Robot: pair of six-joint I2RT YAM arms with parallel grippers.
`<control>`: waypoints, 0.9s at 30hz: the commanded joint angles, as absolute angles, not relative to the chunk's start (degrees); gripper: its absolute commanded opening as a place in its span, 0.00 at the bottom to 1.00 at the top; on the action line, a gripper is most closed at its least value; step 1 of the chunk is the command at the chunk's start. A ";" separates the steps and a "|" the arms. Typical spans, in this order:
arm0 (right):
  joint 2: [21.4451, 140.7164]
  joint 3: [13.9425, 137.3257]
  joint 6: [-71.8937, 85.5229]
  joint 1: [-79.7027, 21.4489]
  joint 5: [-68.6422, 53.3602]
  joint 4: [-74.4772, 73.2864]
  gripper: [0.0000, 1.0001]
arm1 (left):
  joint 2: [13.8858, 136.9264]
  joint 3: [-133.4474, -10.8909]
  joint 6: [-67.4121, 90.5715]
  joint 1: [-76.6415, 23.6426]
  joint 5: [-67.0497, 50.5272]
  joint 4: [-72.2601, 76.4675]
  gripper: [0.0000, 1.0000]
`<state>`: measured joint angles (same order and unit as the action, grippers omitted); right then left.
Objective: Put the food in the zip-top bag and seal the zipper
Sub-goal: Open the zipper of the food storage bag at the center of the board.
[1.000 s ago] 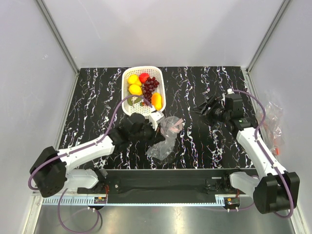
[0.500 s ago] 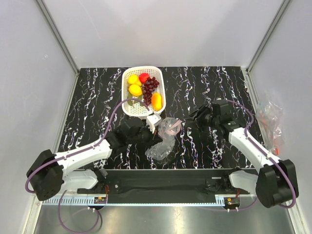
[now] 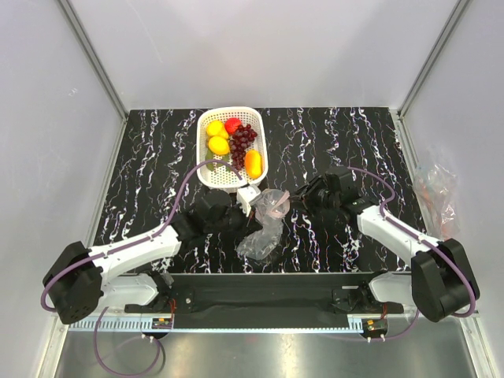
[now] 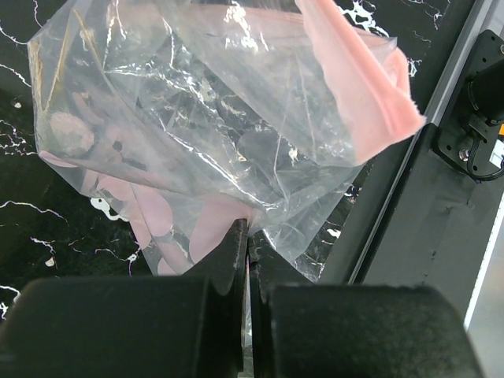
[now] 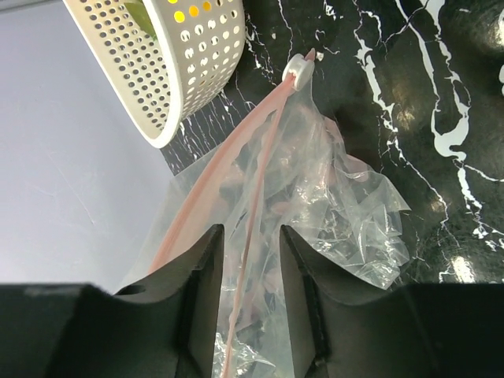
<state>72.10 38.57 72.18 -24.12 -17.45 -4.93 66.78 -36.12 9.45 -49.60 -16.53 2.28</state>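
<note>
A black surface (image 3: 339,142) veined with white fills the middle of the top view. A white lattice basket (image 3: 206,172) sits at its upper centre and holds all the food: two yellow lemons (image 3: 217,136), a red apple (image 3: 233,124), a dark grape bunch (image 3: 242,140), an orange piece (image 3: 253,163) and a green piece (image 3: 218,163).

Just below the basket, near the centre of the frame, the clear zip-top bag (image 3: 262,232) stands crumpled, with no fruit visible inside. Its lower part rests on the surface and its mouth is lifted toward the basket.

The pink zipper (image 3: 276,206) runs along that raised mouth. In the right wrist view the zipper runs from the bottom centre up to a small white tab (image 5: 299,69) beside the basket wall.

The left gripper (image 3: 250,195) reaches in from the lower left. In its wrist view its jaws are pressed together, pinching a fold of the bag's film.

The right gripper (image 3: 303,201) comes from the right. Its fingers (image 5: 206,268) are spread apart, and the zipper passes through the gap between them without being clamped.
</note>
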 commanded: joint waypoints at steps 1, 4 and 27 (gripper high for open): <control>72.42 38.50 74.18 -25.14 -15.56 -1.14 0.40 | 65.48 -35.77 8.18 -50.01 -15.47 5.01 0.00; 72.25 38.41 74.44 -26.19 -15.56 -0.53 0.29 | 65.39 -35.95 8.09 -50.01 -14.94 4.66 0.00; 72.42 77.78 24.18 -26.63 -2.46 -43.58 0.00 | 53.78 -53.09 21.70 -48.87 -6.15 -12.58 0.80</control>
<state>70.43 74.81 34.26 -26.24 -3.55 -34.22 52.10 -51.72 17.19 -49.54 -8.01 -10.81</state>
